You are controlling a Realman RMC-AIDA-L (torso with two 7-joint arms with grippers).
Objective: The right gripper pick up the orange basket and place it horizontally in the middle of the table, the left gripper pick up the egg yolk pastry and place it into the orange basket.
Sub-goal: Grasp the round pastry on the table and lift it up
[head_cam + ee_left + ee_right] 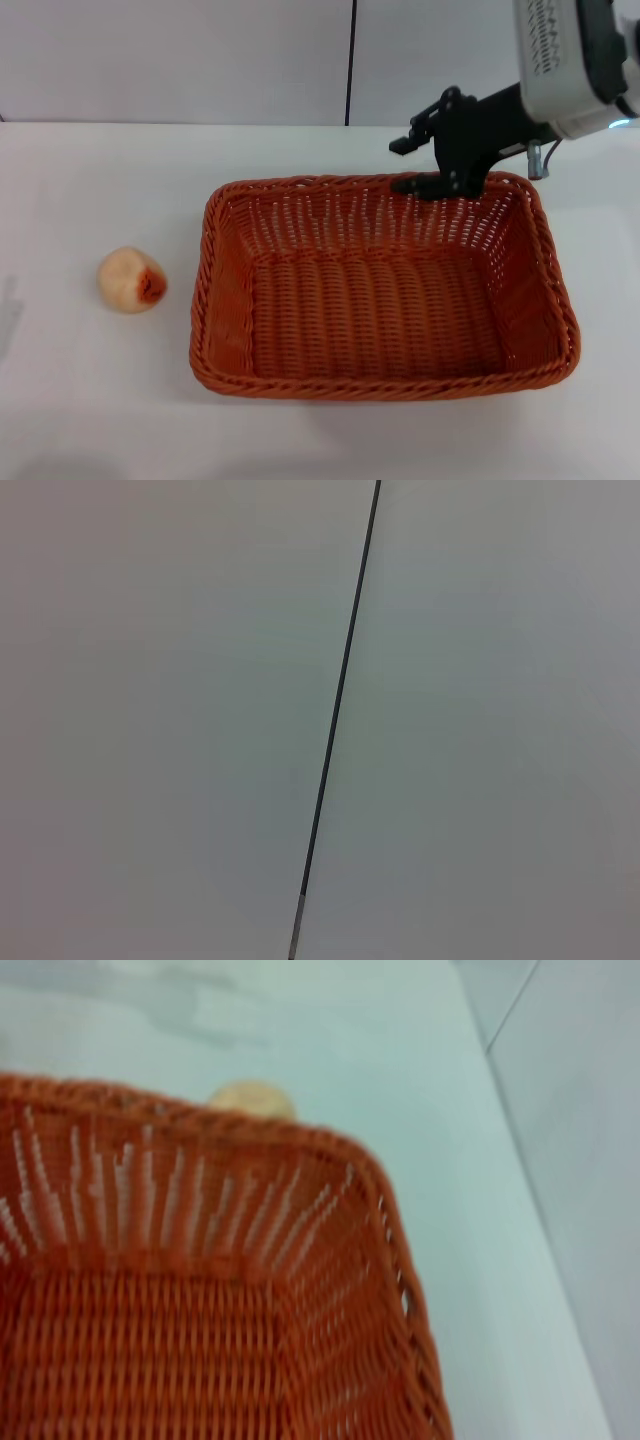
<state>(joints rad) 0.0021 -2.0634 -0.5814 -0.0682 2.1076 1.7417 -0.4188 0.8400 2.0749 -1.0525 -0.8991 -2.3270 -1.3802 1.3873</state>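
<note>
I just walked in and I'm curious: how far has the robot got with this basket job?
The orange basket already lies lengthwise mid-table, so that step looks done. The right gripper is at the basket's far rim, fingers apart, one finger at the rim. Still left: the egg yolk pastry sits on the table to the basket's left, untouched, and the left gripper is out of sight.

No readable text, labels, brands or numbers on anything in view.

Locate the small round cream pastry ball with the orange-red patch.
In the head view it sits on the white table, at the robot's left, beside the orange wicker basket, outside it.
</note>
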